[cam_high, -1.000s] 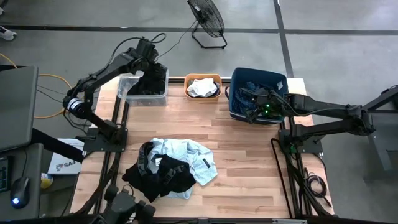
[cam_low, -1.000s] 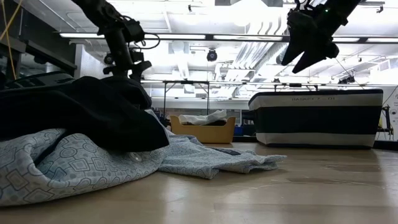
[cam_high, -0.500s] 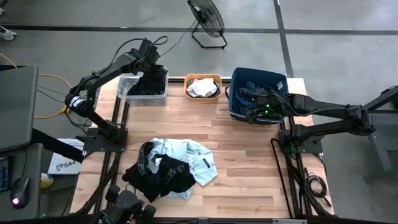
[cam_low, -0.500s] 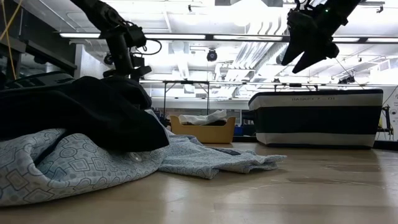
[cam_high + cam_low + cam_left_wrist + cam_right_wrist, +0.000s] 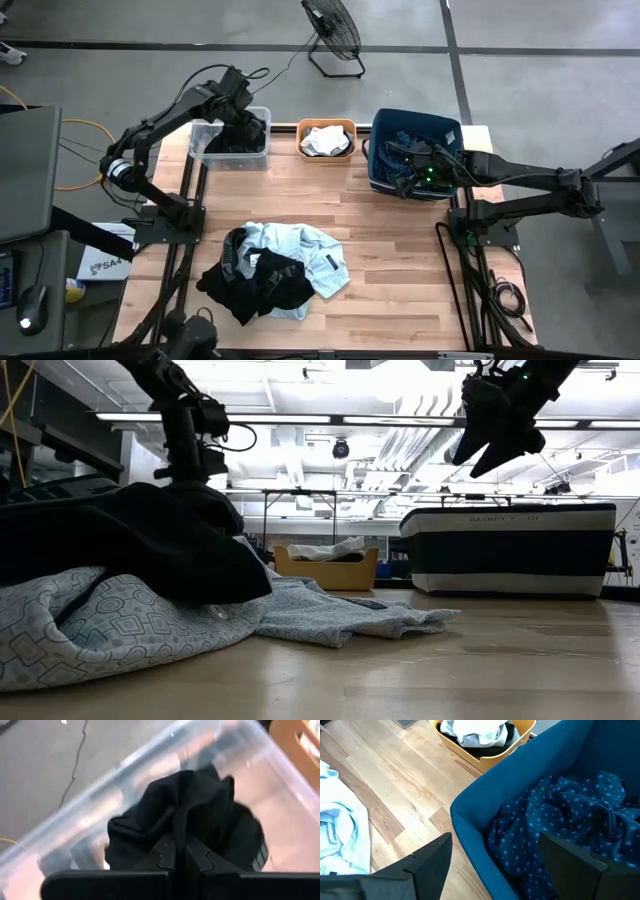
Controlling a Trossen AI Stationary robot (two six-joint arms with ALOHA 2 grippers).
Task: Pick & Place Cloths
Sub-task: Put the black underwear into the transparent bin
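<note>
Over on the left, the left gripper [image 5: 243,110] hangs above the clear bin [image 5: 206,152] at the table's far edge. In the left wrist view its fingers [image 5: 172,856] are drawn tight together, pinching a fold of the black garment [image 5: 190,815]; most of that cloth bunches directly under and ahead of the fingertips, inside the bin's clear walls.

Nearer me than that gripper, well apart from it at the front of the table [image 5: 400,260], lies the pile: a black cloth [image 5: 262,285] heaped on a light blue patterned one [image 5: 310,250].

Moving right from the left gripper, the orange bin [image 5: 327,140] stands beside the clear one, with a white cloth [image 5: 322,138] and a bit of dark fabric in it.

Right again, the right gripper [image 5: 405,165] hovers over the dark blue bin [image 5: 380,175]. From its wrist view the two fingers [image 5: 427,857] stand wide apart with nothing between them, and the navy dotted cloth [image 5: 560,815] lies crumpled in the bin just below and ahead of them. The orange bin sits farther ahead of that gripper, past the blue rim.
</note>
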